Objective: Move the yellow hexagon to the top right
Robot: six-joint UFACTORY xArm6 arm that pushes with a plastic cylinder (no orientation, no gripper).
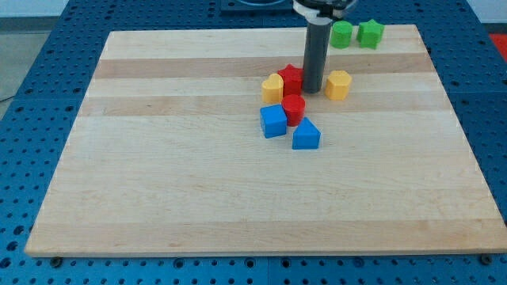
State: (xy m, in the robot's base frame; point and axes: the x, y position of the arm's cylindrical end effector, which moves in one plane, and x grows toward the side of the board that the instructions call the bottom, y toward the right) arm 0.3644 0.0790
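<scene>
The yellow hexagon (338,84) sits on the wooden board, right of centre in the upper part of the view. My tip (313,89) stands just left of it, with a small gap, and just right of a red block (291,78). The rod rises straight up to the view's top.
A second yellow block (272,88) lies left of the red block. A red cylinder (294,109), a blue cube (273,121) and a blue triangular block (306,134) cluster below. Two green blocks (341,34) (370,33) sit at the board's top right. The board (158,158) rests on a blue pegboard.
</scene>
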